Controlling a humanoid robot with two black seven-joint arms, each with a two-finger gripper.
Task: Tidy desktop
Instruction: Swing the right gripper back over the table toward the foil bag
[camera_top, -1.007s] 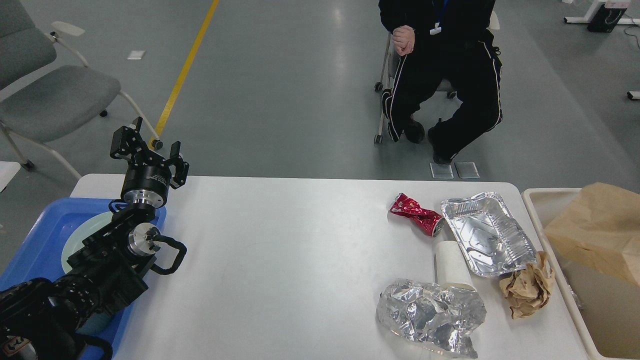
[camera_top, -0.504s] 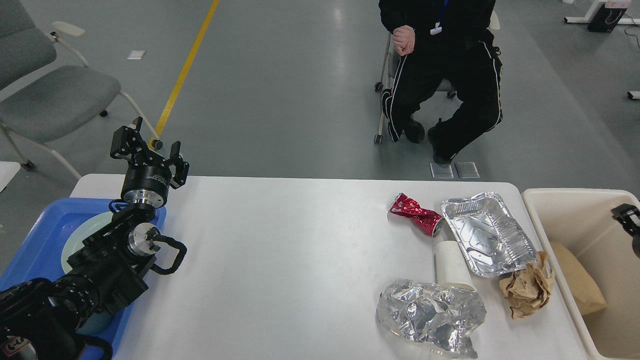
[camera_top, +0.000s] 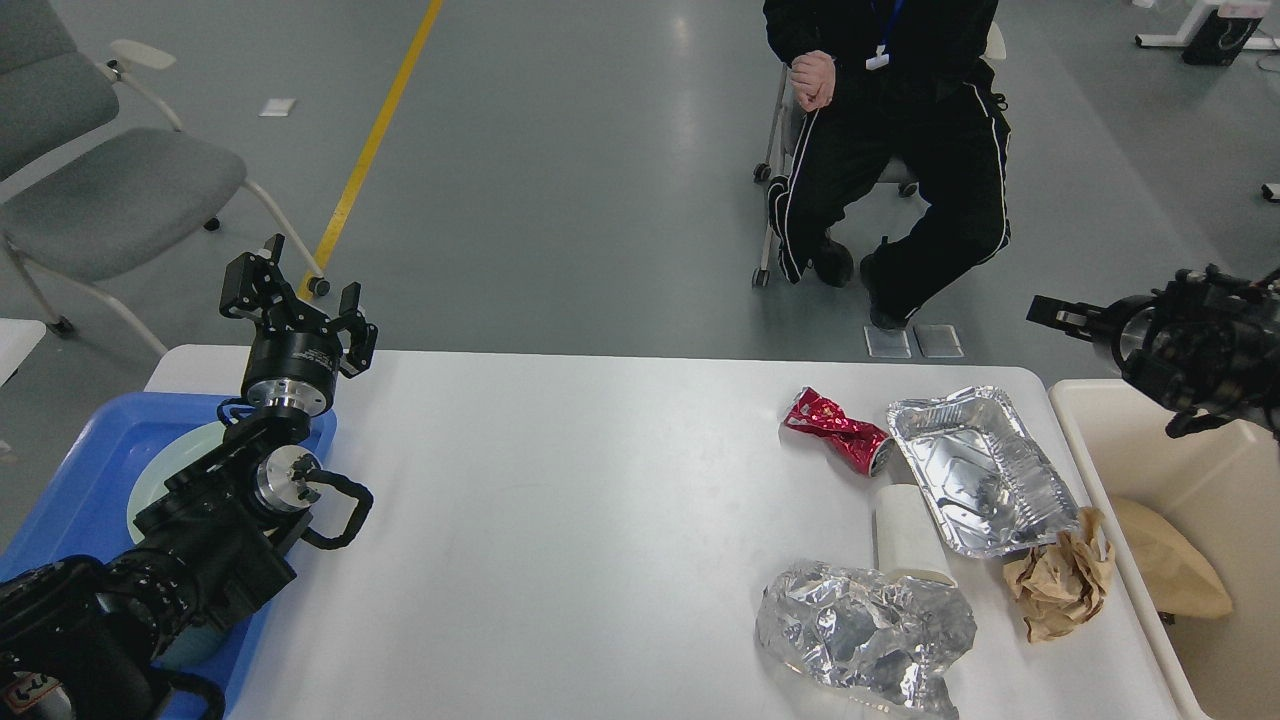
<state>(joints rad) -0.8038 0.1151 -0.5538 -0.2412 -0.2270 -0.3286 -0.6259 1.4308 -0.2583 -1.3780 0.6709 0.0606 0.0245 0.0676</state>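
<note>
The white desktop (camera_top: 600, 520) carries litter on its right side: a crushed red can (camera_top: 838, 442), an empty foil tray (camera_top: 980, 470), a white paper cup (camera_top: 908, 532) lying on its side, a crumpled foil sheet (camera_top: 865, 630) and a crumpled brown paper ball (camera_top: 1062, 585). My left gripper (camera_top: 295, 295) is open and empty, raised over the table's far left corner. My right gripper (camera_top: 1050, 312) hangs above the far end of the beige bin (camera_top: 1085, 440); it is seen dark and side-on, so its fingers cannot be told apart.
A brown paper bag (camera_top: 1170, 575) lies inside the beige bin. A blue tray (camera_top: 70, 480) with a pale plate (camera_top: 150, 480) sits at the left edge, partly under my left arm. A seated person (camera_top: 890, 150) and a grey chair (camera_top: 110, 190) are beyond the table.
The brown paper bag, first high over the bin, now lies inside it. My right arm has come into view over the bin's far end. The left arm has not moved.
</note>
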